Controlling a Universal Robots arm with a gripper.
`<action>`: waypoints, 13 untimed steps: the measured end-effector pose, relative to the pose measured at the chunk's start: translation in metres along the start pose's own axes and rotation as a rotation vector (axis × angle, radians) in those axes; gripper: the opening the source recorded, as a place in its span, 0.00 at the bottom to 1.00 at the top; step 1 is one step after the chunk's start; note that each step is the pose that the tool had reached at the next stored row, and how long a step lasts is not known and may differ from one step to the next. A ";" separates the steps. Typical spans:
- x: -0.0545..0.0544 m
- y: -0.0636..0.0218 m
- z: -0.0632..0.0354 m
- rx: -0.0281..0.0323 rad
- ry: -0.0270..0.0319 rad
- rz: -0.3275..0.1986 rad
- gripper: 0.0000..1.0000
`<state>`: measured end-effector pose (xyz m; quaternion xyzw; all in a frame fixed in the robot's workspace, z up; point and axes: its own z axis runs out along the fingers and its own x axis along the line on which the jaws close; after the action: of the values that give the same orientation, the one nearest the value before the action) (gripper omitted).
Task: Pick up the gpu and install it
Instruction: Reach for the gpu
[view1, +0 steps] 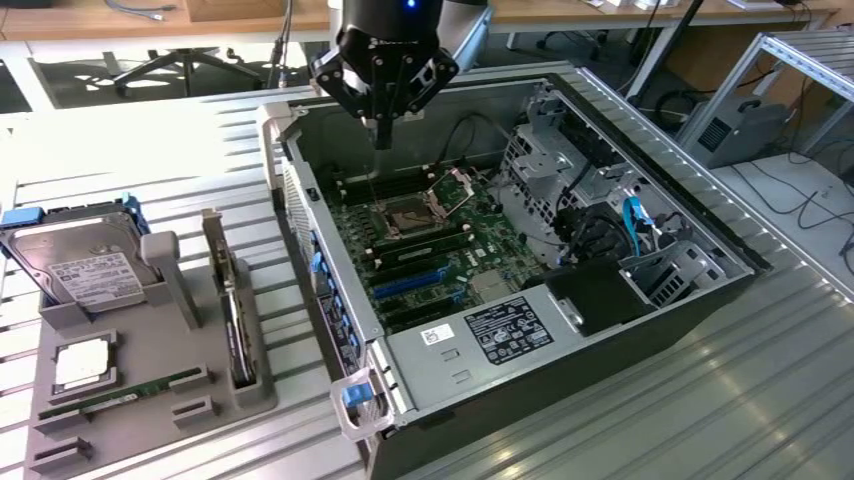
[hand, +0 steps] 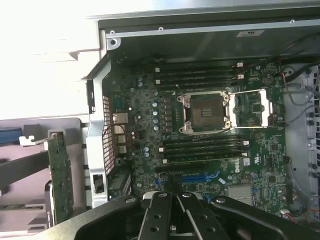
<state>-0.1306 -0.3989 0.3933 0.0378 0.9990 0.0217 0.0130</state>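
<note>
End effector (view1: 383, 138) closed, empty, over computer case (view1: 441, 375), gpu (view1: 238, 325) well apart in tray (view1: 150, 348)

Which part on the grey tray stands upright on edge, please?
The thin, flat, dark gpu card; the boxy silver hard drive leans, the slim green RAM stick lies flat.

The exterior view is looking down obliquely on the whole computer case (view1: 454, 385). The wrist view is peering straight down, closer, past the hand (hand: 176, 197); both are showing the motherboard (view1: 441, 250) (hand: 145, 125)
</note>
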 end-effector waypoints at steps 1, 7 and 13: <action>0.000 0.0000 0.0000 0.0000 0.0000 0.000 0.11; 0.001 -0.0001 0.0000 0.0000 -0.0001 0.000 0.11; 0.004 -0.0003 -0.0001 -0.0001 -0.0001 0.000 0.11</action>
<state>-0.1343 -0.3989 0.3933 0.0379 0.9990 0.0217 0.0131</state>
